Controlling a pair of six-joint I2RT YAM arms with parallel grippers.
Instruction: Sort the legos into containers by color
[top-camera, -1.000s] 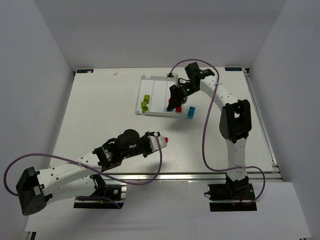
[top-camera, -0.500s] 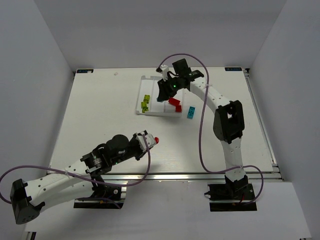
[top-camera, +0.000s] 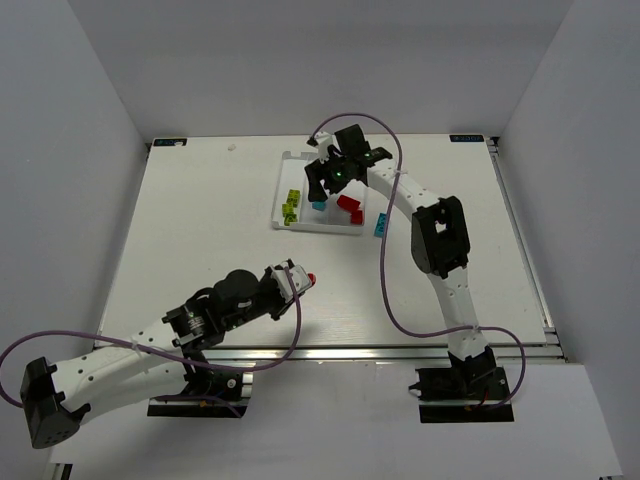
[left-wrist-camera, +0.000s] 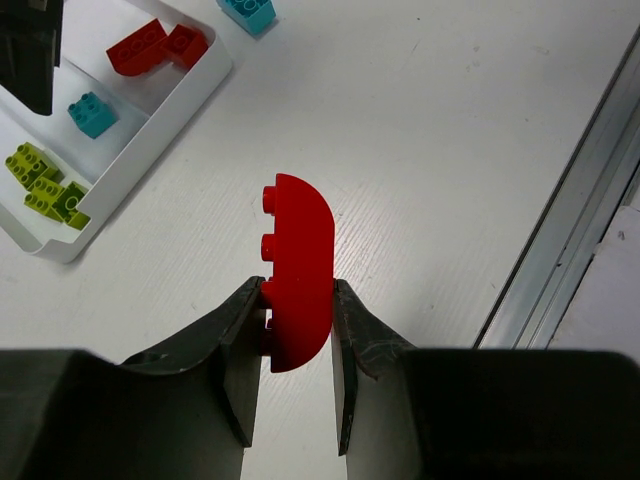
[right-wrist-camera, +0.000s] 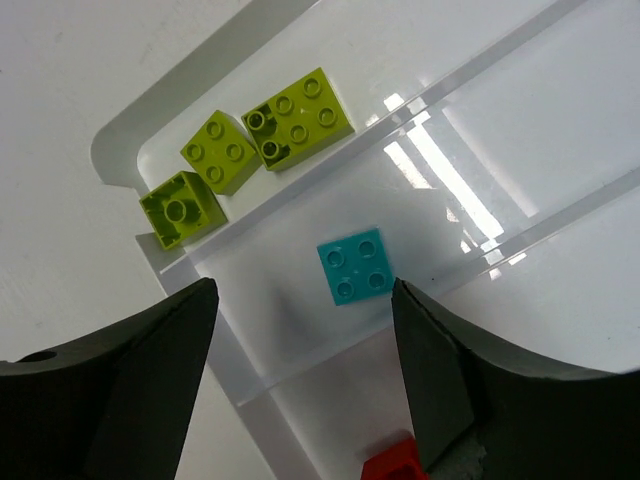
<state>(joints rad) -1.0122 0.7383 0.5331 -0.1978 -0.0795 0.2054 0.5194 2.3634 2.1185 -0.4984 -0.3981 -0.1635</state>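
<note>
The white three-compartment tray (top-camera: 300, 160) lies at the far middle of the table. Its left compartment holds yellow-green bricks (top-camera: 291, 205), the middle one a cyan brick (top-camera: 319, 206), the right one red bricks (top-camera: 349, 205). Another cyan brick (top-camera: 381, 224) lies on the table just right of the tray. My right gripper (top-camera: 325, 185) hovers open and empty over the tray, above the cyan brick (right-wrist-camera: 356, 266) and beside the yellow-green bricks (right-wrist-camera: 300, 118). My left gripper (left-wrist-camera: 297, 300) is shut on a red rounded brick (left-wrist-camera: 300, 265), held above the table near its front (top-camera: 311, 279).
A metal rail (left-wrist-camera: 560, 250) runs along the table's near edge, nearer than the left gripper. The right arm's purple cable (top-camera: 390, 270) loops over the table's right half. White walls close the table on three sides.
My right gripper has moved left from the tray's right side to over its middle, where a cyan brick now shows. My left arm has drawn back slightly, still holding the red brick.
</note>
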